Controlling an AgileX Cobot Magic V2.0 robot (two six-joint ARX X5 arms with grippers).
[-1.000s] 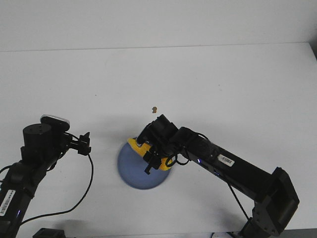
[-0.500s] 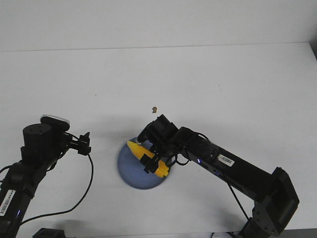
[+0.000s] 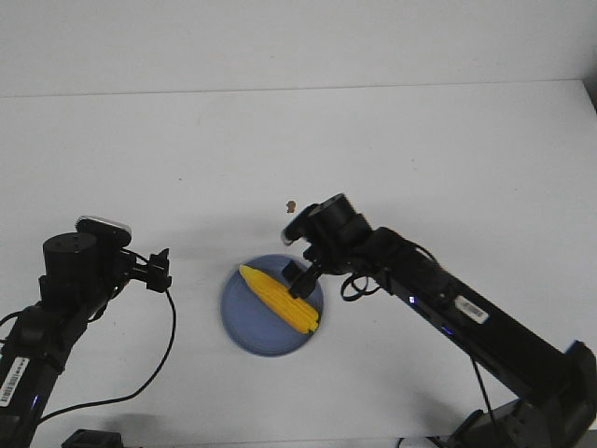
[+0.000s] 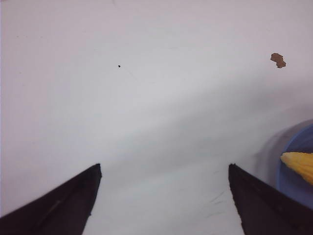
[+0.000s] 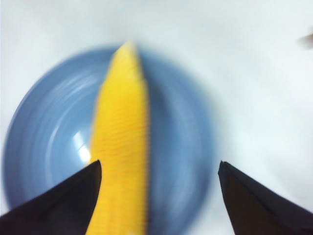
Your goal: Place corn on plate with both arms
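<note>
The corn (image 3: pixel 280 297) looks like a light, stiff piece, probably a plastic model, so I judge it will keep its shape under a squeeze; its bumpy kernels should give the pads some bite, though the round body could roll if nudged sideways. The best hold would be across the thick middle, at right angles to its length, not on the tapered tip, where the pads would slide off. It is bright yellow, ribbed with rows of kernels, blunt at one end and narrowing to a point at the other, and a little shorter than the plate (image 3: pixel 245 329) is wide. It lies diagonally on the periwinkle-blue plate, point towards the far left rim, blunt end at the near right rim. The right pincer (image 3: pixel 300 276) hangs just above the corn's far side, spread wide with nothing in it; the right wrist view shows the cob between and below its dark fingers (image 5: pixel 58 203). The left pincer (image 3: pixel 160 270) is also released and holds nothing, poised over bare worktop (image 3: pixel 420 159) left of the plate.
</note>
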